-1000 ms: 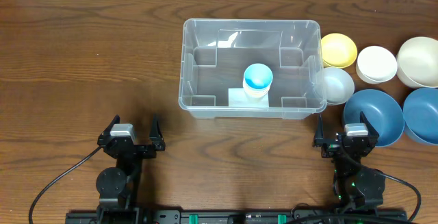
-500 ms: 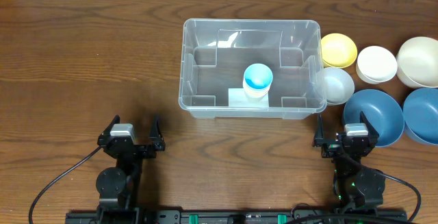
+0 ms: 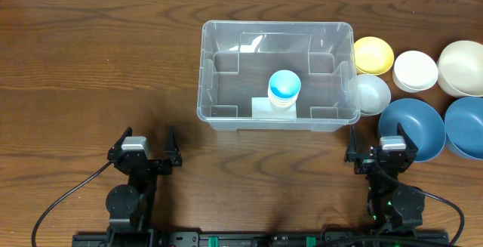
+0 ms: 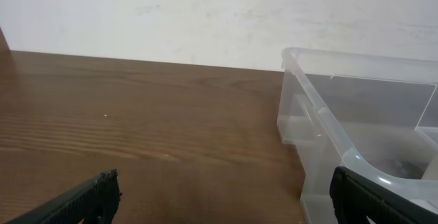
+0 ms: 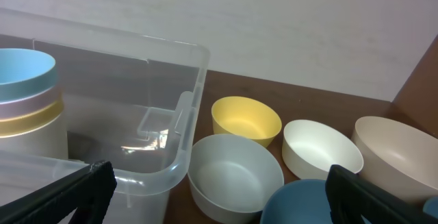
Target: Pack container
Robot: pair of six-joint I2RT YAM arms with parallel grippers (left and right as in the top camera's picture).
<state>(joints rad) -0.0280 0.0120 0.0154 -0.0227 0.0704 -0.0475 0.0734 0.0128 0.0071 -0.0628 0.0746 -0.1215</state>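
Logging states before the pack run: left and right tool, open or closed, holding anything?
Left tool: open, empty.
Right tool: open, empty.

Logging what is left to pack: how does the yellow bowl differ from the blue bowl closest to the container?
The yellow bowl is clearly smaller than the blue bowl. The yellow bowl sits by the far right corner of the container, while the blue bowl sits off its near right corner. Both stand upright and empty on the table, outside the container.
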